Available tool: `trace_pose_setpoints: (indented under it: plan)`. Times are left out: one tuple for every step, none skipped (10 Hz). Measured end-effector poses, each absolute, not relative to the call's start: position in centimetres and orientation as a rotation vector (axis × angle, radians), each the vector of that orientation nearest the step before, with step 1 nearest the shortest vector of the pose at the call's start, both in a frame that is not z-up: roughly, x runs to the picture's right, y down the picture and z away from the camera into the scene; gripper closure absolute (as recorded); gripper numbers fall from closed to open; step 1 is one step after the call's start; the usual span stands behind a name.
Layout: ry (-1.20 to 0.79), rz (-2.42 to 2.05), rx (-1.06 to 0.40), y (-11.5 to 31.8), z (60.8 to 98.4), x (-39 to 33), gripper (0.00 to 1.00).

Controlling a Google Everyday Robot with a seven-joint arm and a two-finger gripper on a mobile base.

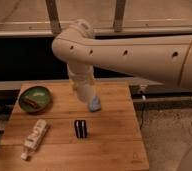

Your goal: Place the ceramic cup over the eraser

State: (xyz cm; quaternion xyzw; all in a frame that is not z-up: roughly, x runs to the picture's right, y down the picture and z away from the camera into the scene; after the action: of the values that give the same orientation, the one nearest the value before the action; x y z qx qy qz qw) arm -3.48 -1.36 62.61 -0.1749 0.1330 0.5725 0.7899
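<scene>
My robot's large cream arm (139, 50) fills the top of the view. It comes in from the right, bends at an elbow at upper left, and drops down over the table. The claw (89, 97) at its tip hangs over the middle of the table, and it is closed tight. In the view it overlaps a light-blue sponge (95, 105). I cannot tell whether it touches the sponge.

I also cannot tell what the claw holds. The end of the arm is a pale, rounded shape, and I cannot separate the white ceramic cup from it, so I cannot say for certain where the cup is.

Below the arm is a square wooden table (114, 145) with a light bamboo-coloured top. At its back left corner sits a round green bowl (35, 98). Inside the bowl lies something small, brownish and yellowish, that I cannot identify.

Near the front left lies a white-and-tan tube-shaped packet (35, 137), resting on its side at a slant.

The eraser (80, 128), a small black block with white vertical stripes, stands upright in the middle of the table. It is in front of the claw and the sponge, clear of both, with bare wood all round it.

The arm's tip covers part of the sponge. The right frame edge cuts off the arm, and its lower body shows only as a pale curve in the bottom right corner.
</scene>
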Motion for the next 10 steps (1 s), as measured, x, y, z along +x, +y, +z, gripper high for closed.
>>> trace_pose_setpoints:
  plan:
    - [0.294, 1.240, -0.387, -0.6, 62.6, -2.9, 1.00]
    - [0.296, 1.232, -0.400, 0.7, 62.7, -2.8, 1.00]
    - [0.302, 1.222, -0.413, 2.4, 62.8, -3.1, 1.00]
    - [0.316, 1.208, -0.424, 4.1, 63.1, -3.2, 1.00]
    - [0.326, 1.191, -0.433, 5.3, 63.4, -3.5, 1.00]
    - [0.334, 1.163, -0.444, 7.1, 63.5, -4.1, 1.00]
    - [0.342, 1.152, -0.446, 8.0, 63.2, -4.1, 1.00]
    - [0.345, 1.151, -0.443, 8.5, 62.8, -3.8, 1.00]
    - [0.348, 1.155, -0.438, 8.8, 62.4, -3.1, 1.00]
    - [0.345, 1.152, -0.437, 9.1, 62.0, -3.0, 1.00]
